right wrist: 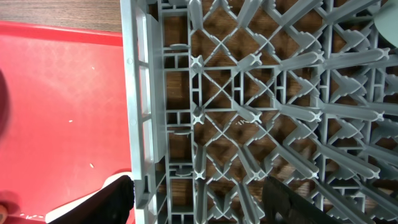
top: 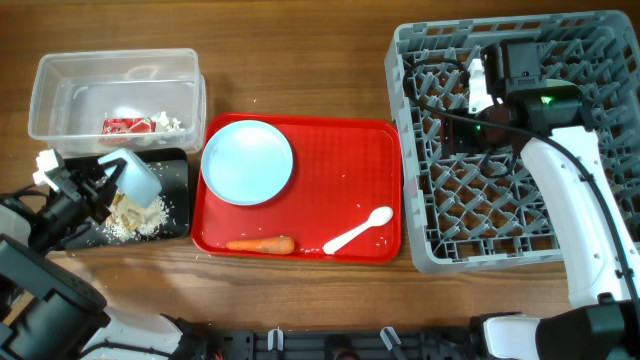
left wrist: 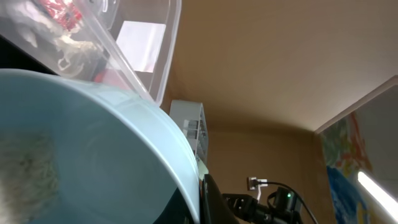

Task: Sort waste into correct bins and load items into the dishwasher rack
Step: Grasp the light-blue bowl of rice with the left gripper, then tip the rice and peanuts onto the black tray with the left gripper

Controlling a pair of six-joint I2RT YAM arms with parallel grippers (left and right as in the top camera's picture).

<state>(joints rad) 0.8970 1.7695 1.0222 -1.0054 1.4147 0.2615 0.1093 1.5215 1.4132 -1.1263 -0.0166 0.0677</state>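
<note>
My left gripper [top: 112, 183] is shut on the rim of the pale mint bowl [top: 138, 177] and holds it tilted over the black tray [top: 178, 175], where beige food scraps [top: 130, 218] lie. In the left wrist view the bowl [left wrist: 93, 155] fills the lower left of the frame, with a finger [left wrist: 204, 208] at its rim. The clear tub [top: 60, 95] holds the red-and-white wrapper [top: 125, 125] and white tissue [top: 168, 122]. My right gripper [right wrist: 202, 202] is open and empty above the grey dishwasher rack [top: 420, 255]. The blue plate [top: 247, 161], carrot [top: 262, 244] and white spoon [top: 358, 231] lie on the red tray. The yellow cup is out of view.
The red serving tray [top: 340, 160] sits between the bins and the rack; its edge also shows in the right wrist view [right wrist: 62, 93]. Crumbs are scattered on the black tray. The right arm [top: 570, 200] reaches over the rack's right half.
</note>
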